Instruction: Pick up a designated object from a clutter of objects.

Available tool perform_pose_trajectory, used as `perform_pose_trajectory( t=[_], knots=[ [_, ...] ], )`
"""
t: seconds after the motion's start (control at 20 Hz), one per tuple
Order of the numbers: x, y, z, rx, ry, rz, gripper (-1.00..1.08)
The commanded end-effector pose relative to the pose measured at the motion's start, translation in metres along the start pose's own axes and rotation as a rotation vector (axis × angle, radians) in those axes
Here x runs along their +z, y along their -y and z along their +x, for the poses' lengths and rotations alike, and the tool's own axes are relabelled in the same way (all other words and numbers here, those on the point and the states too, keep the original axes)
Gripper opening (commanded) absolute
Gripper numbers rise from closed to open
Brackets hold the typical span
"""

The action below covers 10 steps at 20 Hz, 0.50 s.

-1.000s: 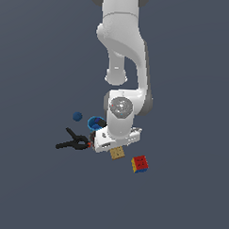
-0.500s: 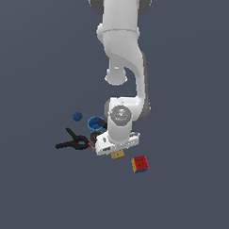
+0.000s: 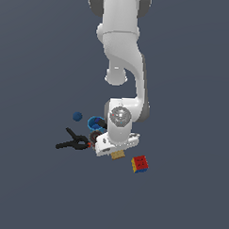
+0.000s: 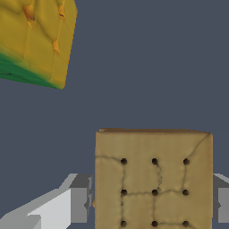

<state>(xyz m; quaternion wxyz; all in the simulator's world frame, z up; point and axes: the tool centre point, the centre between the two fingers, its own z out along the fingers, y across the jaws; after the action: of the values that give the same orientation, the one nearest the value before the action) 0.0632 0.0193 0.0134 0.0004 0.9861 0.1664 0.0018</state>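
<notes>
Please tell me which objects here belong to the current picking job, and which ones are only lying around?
Job:
- flat tan-brown square block with dark dots
- white gripper, one finger on each side of the block

Lying about:
- multicoloured cube
- black clamp
- blue cup
- small blue ball

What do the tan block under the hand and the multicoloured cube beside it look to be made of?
The tan block looks like matte wood or cork: dull mottled brown with dark drilled-looking dots. The multicoloured cube looks like smooth plastic, in flat red, blue and yellow faces. Both are simulator renders, so uncertain.
</notes>
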Motion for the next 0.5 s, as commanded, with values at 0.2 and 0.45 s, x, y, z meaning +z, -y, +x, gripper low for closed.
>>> perform_pose_trajectory(
  t=[0.2,0.45],
  knots=[
    [-0.0004,0.0,0.0001,0.0,0.0,0.0,-1.0],
    [-0.0069,-0.0003,-0.0041,0.0,0.0,0.0,-1.0]
  ],
)
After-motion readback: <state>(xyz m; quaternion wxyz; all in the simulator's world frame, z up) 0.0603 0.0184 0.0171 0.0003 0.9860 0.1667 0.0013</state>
